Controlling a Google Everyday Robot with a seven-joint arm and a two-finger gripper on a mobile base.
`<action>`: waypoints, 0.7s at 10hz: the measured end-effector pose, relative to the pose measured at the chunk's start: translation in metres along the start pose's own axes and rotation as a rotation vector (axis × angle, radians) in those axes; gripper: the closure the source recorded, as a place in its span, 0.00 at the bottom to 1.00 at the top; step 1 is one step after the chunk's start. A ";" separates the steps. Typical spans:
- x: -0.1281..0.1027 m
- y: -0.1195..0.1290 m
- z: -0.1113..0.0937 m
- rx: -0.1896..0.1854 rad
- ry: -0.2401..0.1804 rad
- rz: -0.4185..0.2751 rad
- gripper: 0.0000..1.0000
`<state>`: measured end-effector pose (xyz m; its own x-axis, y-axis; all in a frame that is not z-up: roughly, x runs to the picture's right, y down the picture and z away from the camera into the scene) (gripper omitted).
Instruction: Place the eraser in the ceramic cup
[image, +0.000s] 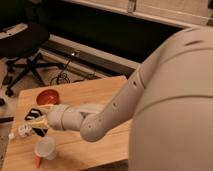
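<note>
gripper (41, 121) over left part of table (100, 90), jaws pinching eraser (34, 114), held clear of wood between bowl (47, 96) and cup (46, 148). cup sits near, toward front edge. step: centre eraser over cup mouth, point it end-down so it won't bridge rim, lower inside, then release.

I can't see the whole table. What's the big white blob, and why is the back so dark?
Camera view: the blob is the robot's arm, close to the camera, covering the right side and part of the table; light falls on the table, the room behind is dim; the gripper, at the table's left, is shut on the eraser near the ceramic cup.
</note>
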<state>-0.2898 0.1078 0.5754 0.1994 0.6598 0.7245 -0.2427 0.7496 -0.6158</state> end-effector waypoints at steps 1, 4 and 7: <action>0.001 0.013 0.007 -0.028 -0.016 -0.018 1.00; 0.001 0.022 0.012 -0.058 -0.036 -0.046 1.00; 0.017 0.011 0.001 -0.033 -0.008 -0.037 1.00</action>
<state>-0.2898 0.1269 0.5814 0.2000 0.6314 0.7493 -0.2040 0.7748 -0.5984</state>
